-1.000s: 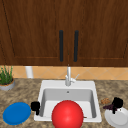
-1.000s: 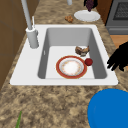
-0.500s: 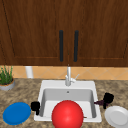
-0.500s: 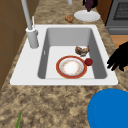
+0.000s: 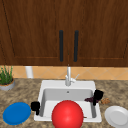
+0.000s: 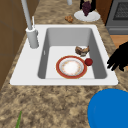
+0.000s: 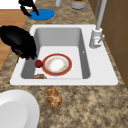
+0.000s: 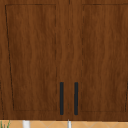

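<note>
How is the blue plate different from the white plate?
The blue plate is bright blue and lies on the counter left of the sink, close to the left hand. The white plate is plain white and lies on the right side, near the right hand. Both are round and lie flat on the counter.

Kitchen backdrop, sink station.
I see a dark wood wall cabinet [image 8: 64,57] with two doors and two black vertical handles [image 8: 61,98] at the centre seam. Below it, a tan tiled backsplash [image 5: 100,73]. Counter [image 6: 50,105] is mottled brown granite. A stove [image 6: 120,15] sits at the counter's far end; wood floor [image 7: 10,17] on the open side. Light is even.
</note>
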You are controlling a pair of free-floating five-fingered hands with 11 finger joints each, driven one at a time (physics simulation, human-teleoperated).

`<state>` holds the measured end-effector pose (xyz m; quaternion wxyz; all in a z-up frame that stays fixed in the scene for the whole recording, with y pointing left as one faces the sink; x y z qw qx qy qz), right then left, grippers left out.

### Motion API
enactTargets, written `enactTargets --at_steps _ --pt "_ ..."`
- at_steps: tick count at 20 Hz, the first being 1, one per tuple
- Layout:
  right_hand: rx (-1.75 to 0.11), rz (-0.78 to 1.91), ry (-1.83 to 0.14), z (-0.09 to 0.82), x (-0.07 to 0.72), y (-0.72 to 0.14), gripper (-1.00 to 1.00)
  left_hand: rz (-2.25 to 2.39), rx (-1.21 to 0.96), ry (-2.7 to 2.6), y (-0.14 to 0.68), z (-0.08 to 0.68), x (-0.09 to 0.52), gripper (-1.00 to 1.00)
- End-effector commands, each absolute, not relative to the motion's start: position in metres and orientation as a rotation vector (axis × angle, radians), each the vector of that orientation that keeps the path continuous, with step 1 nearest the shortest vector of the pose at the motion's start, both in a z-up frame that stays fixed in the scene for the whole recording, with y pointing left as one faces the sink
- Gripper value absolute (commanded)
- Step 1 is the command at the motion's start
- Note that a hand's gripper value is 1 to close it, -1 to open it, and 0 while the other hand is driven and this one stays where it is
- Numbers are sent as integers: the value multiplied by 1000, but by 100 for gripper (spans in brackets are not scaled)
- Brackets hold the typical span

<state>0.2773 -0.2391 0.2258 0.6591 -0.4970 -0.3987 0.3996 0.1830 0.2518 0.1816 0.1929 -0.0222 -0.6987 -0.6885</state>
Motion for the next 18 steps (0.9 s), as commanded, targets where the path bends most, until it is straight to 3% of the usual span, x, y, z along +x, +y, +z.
enactTargets --at_steps 1,18 --pt "-1137 908 -902 224 289 -208 100 -1932 -62 -1961 252 182 183 0" --pt "-1112 875 -934 189 320 -69 100 -1932 -62 -1961 252 182 183 0"
